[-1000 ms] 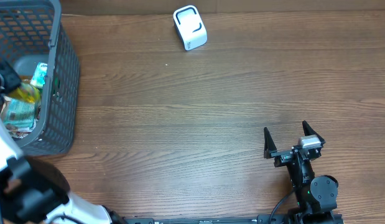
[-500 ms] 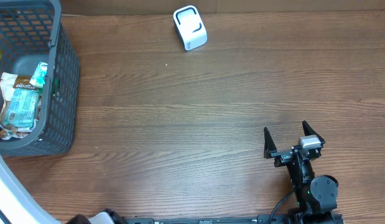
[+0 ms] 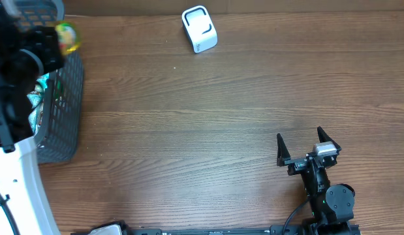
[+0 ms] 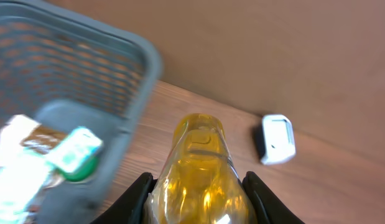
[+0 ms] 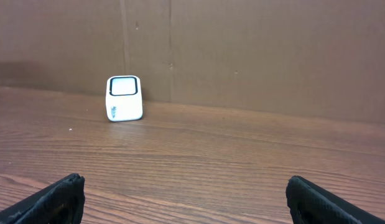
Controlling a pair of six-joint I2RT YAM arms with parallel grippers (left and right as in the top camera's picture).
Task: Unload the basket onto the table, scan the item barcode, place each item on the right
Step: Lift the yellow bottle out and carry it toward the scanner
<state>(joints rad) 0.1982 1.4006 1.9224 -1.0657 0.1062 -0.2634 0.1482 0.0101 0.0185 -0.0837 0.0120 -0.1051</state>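
Bottle [image 4: 201, 177] near basket [image 4: 140, 63], scanner [image 4: 278, 138] beyond

A glossy clear plastic bottle [image 4: 201, 177], matt grey plastic mesh basket [image 4: 142, 59], smooth white plastic scanner [image 5: 124, 98], wood-grain table [image 3: 208, 124].

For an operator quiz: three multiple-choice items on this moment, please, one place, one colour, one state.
1. Where on the wooden table is the small white box-shaped scanner? A near edge, middle; B far edge, by the brown cardboard wall; C right corner.
2. What colour is the translucent plastic bottle in the left gripper? A yellow; B blue; C red.
3. How is the right gripper? A shut on a packet; B open, empty; C shut, empty.
Answers: 1 B, it stands just before the wall; 2 A, it looks mostly yellow; 3 B, fingers wide apart, nothing between.
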